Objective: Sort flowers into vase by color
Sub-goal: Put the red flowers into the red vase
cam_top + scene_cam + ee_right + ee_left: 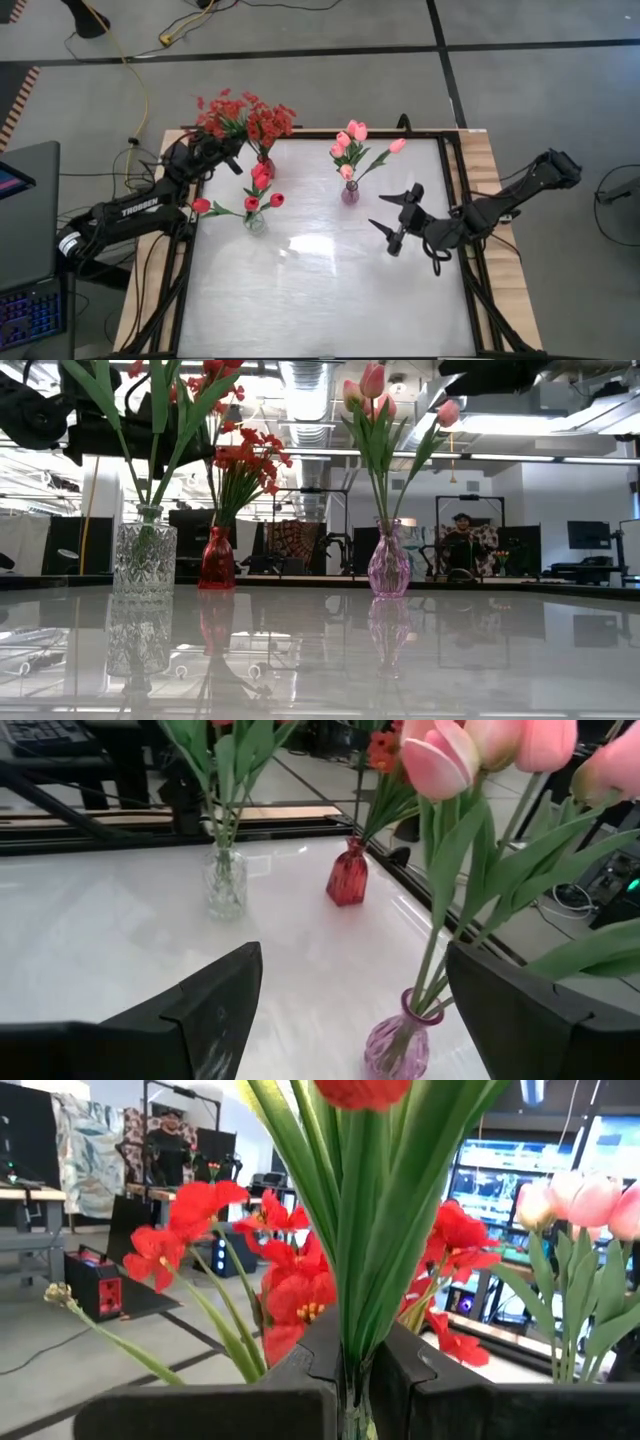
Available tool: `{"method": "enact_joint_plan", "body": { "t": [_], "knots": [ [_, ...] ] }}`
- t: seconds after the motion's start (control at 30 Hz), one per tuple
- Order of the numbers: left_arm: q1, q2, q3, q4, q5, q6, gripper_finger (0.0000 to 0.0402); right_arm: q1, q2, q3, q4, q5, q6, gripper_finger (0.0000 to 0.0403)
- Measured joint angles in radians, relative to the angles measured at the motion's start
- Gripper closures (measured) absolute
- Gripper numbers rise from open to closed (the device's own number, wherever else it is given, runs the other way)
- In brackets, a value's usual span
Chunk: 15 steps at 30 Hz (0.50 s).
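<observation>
Between your left gripper's (348, 1380) fingers (300, 1370) you have the green stems of a bunch of small red spray flowers; the fingers are pressed together around those stems, pinching them low down, and the blooms stand straight above the fingertips. From above you can see that gripper (232, 152) at the far left of the table (330, 290), right beside the red vase (266, 165) with its bushy red sprays (245, 115). Just past your left fingers, nearer the table's middle, the clear glass vase (254, 221) holds red tulips (262, 185), with one bloom leaning out toward the table's left edge.

Your right gripper (398, 218) hangs over the table's right half with its fingers (215, 1005) spread wide and nothing between them. Just ahead of those open fingers stands the purple vase (395, 1045), upright, with the pink tulips (470, 745) rising out of it; the vase and the fingers are apart, not touching. Farther beyond your right fingers you can make out the red vase and the clear glass vase in a row across the white tabletop.

At table height, all three vases stand upright. Well behind them in the room, a person (462, 540) sits at a desk.
</observation>
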Motion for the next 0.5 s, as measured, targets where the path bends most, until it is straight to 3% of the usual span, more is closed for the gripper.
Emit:
{"method": "enact_joint_plan", "body": {
  "t": [0.5],
  "knots": [
    [0.000, 0.001, 0.000, -0.026, -0.012, 0.040, 0.0391, 0.028, 0.000, 0.000, 0.000, 0.001, 0.002, 0.0062]
  ]
}}
